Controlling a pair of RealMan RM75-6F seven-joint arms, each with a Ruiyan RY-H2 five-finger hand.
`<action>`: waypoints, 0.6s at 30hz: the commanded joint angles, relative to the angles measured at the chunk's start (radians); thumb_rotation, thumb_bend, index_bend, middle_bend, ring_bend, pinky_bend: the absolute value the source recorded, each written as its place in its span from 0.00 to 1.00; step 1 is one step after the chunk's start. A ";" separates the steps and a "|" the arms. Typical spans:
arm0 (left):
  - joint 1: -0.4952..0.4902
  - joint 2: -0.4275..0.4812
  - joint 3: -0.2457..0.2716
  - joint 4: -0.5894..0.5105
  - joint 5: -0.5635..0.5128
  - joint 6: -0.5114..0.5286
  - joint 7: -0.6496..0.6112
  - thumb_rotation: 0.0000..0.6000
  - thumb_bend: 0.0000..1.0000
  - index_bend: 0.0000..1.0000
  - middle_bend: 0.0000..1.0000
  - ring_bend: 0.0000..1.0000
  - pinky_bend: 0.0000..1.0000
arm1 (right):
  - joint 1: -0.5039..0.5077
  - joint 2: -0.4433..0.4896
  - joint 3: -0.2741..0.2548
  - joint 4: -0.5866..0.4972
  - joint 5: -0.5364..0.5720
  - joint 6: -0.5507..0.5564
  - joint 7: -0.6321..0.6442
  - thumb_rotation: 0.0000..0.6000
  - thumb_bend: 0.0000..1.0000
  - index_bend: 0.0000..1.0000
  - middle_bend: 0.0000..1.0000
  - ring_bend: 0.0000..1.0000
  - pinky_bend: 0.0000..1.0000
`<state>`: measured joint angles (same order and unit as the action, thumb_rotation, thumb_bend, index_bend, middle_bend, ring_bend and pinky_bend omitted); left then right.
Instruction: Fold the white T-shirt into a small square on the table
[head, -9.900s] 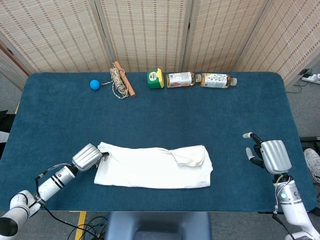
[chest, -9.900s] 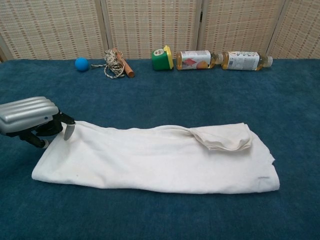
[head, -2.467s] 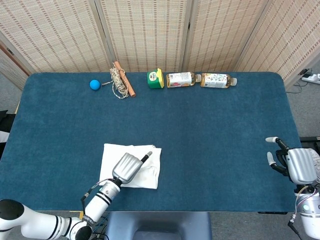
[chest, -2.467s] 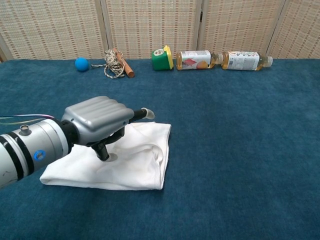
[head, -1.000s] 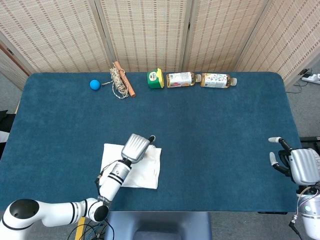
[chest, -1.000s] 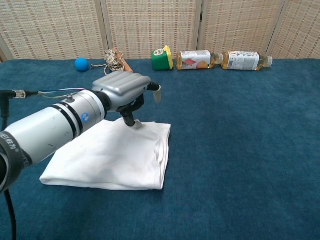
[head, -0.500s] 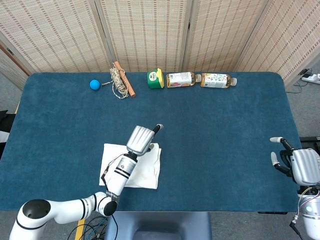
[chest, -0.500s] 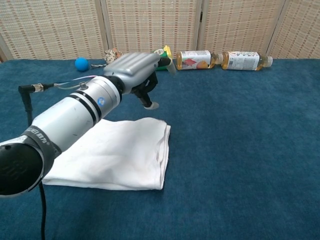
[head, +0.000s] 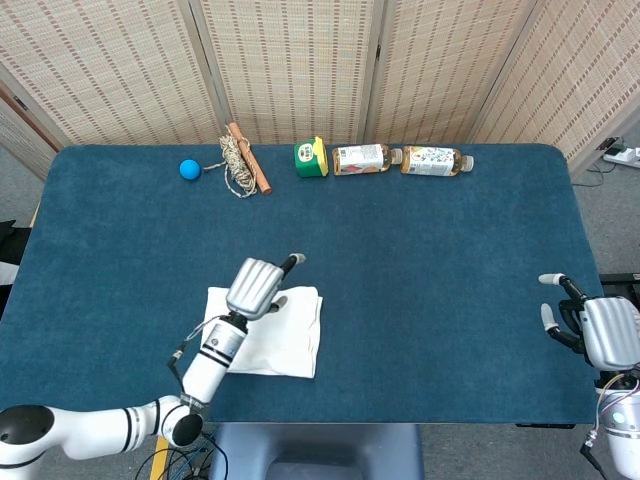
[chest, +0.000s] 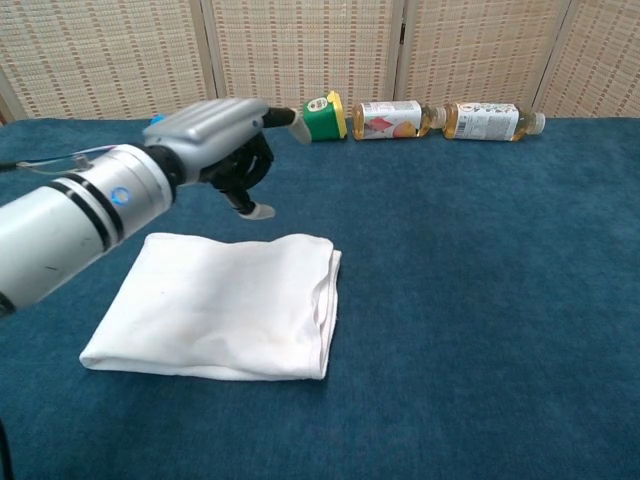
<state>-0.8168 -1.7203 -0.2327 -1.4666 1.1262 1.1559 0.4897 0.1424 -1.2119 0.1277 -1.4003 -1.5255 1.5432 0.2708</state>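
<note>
The left hand (head: 255, 287) hung above the far edge of the white T-shirt (chest: 225, 304), holding nothing, its fingers (chest: 258, 210) loosely apart and pointing level toward the far right without touching the cloth, while one digit stuck out toward the far side of the surface (head: 420, 250). In the chest view the same hand (chest: 222, 140) showed clear of the fabric, with its silver forearm running off to the near left. The T-shirt lay flat as a small, roughly square folded packet on the blue surface, near the front edge and left of centre, its layered edges showing along its right side. The right hand (head: 596, 328) sat well apart from the T-shirt, at the right edge of the surface, empty, with its fingers spread; only the head view showed it. Far behind the T-shirt, along the back edge, a row of things lay: a blue ball (head: 189, 169) furthest left, then a coil of rope (head: 237, 165) against a wooden stick (head: 248, 157), then a green tub with a yellow lid, and to its right two drink bottles (chest: 392, 119) lying on their sides end to end.
</note>
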 joint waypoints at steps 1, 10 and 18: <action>0.074 0.085 0.022 -0.072 -0.045 0.043 0.009 1.00 0.24 0.24 0.73 0.64 0.82 | 0.002 0.016 -0.010 -0.010 -0.006 -0.014 -0.009 1.00 0.45 0.33 0.92 0.95 1.00; 0.227 0.229 0.073 -0.116 -0.021 0.151 -0.097 1.00 0.24 0.23 0.60 0.51 0.67 | 0.015 0.091 -0.066 -0.029 -0.056 -0.083 -0.015 1.00 0.47 0.33 0.60 0.58 0.68; 0.381 0.321 0.136 -0.122 0.042 0.260 -0.242 1.00 0.22 0.19 0.42 0.33 0.52 | 0.021 0.106 -0.090 -0.006 -0.083 -0.097 -0.020 1.00 0.49 0.24 0.21 0.18 0.28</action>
<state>-0.4692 -1.4185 -0.1151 -1.5865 1.1474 1.3835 0.2808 0.1641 -1.1057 0.0389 -1.4076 -1.6074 1.4457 0.2521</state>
